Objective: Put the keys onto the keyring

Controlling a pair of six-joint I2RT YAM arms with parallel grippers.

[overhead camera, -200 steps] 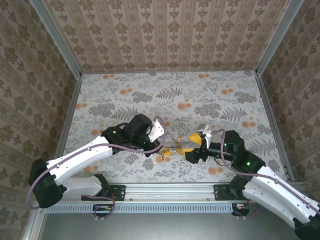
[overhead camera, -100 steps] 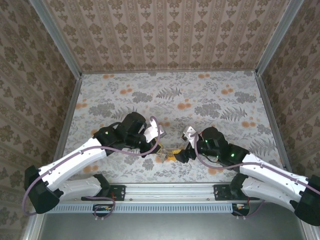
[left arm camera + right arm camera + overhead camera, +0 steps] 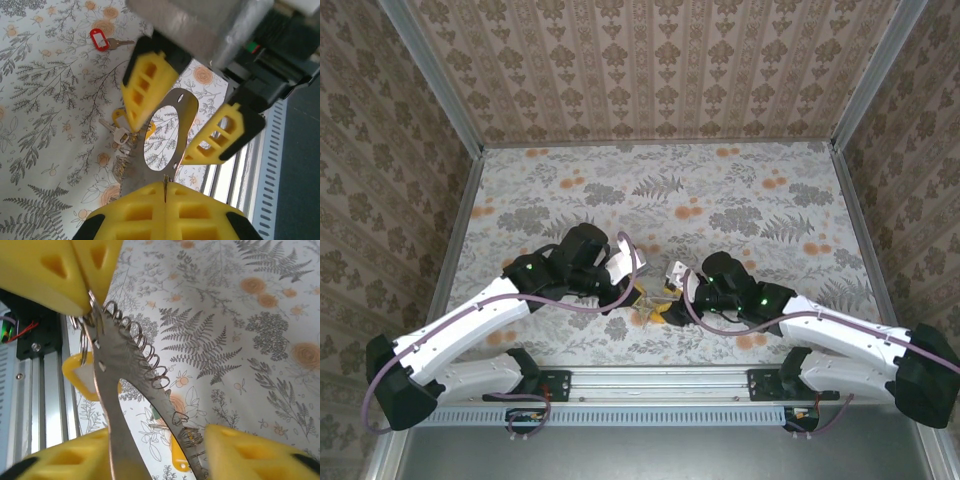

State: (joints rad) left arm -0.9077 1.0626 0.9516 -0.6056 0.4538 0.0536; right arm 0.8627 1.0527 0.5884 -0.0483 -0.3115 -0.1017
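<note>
Left tool (image 3: 165, 187) pinches the silvery, coil-wrapped keyring (image 3: 185, 122); right tool (image 3: 155, 440) straddles it, grip unclear.

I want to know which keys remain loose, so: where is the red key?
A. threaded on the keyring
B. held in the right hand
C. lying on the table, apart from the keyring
C: the left wrist view shows the red key lying on the table, well apart from the keyring that the left hand pinches.
</note>
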